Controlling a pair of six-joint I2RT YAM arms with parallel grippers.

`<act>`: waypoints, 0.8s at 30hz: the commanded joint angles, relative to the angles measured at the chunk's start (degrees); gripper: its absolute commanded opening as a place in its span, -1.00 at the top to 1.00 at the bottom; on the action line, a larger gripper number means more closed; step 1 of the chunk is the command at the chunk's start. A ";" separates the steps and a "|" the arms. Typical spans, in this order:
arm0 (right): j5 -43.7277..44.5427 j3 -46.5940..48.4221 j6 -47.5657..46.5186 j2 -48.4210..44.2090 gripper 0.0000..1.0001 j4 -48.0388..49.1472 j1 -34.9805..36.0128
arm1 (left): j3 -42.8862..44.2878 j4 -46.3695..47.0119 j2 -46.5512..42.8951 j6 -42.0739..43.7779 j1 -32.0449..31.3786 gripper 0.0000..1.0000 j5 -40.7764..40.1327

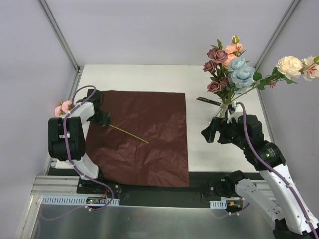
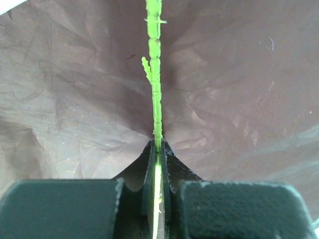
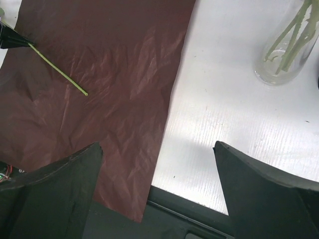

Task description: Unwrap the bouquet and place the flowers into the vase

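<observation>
The bouquet's dark red wrapping paper (image 1: pixel 144 144) lies spread flat on the table. My left gripper (image 1: pixel 103 119) is at the paper's left edge, shut on the green stem (image 2: pixel 155 74) of one flower. The stem (image 1: pixel 129 133) runs out over the paper, and its pink bloom (image 1: pixel 65 107) sits behind the left arm. The clear glass vase (image 1: pixel 223 112) stands at the right, holding several flowers (image 1: pixel 229 67). My right gripper (image 1: pixel 212 133) hovers open just left of the vase (image 3: pixel 284 50), above the white table, with nothing between its fingers.
A black ribbon (image 1: pixel 207 100) lies on the white table (image 1: pixel 199 144) left of the vase. A cream rose (image 1: pixel 290 65) leans far right over the table's edge. Grey walls with metal posts close in the back and sides.
</observation>
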 commanded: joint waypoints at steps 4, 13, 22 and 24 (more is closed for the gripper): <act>0.17 2.04 2.04 2.84 -0.93 0.40 3.70 | 0.97 -0.14 -11.95 7.48 -3.52 1.00 -3.39; -2.81 6.60 3.09 9.51 -0.93 5.84 9.41 | -4.80 10.03 -33.56 27.34 -12.93 1.00 9.73; -6.07 14.25 6.96 22.33 -0.93 17.27 19.42 | -13.88 30.60 -43.96 37.29 -15.57 1.00 43.00; -6.07 17.24 7.57 24.45 -0.93 19.03 20.66 | -14.05 31.85 -44.39 39.13 -16.36 1.00 47.73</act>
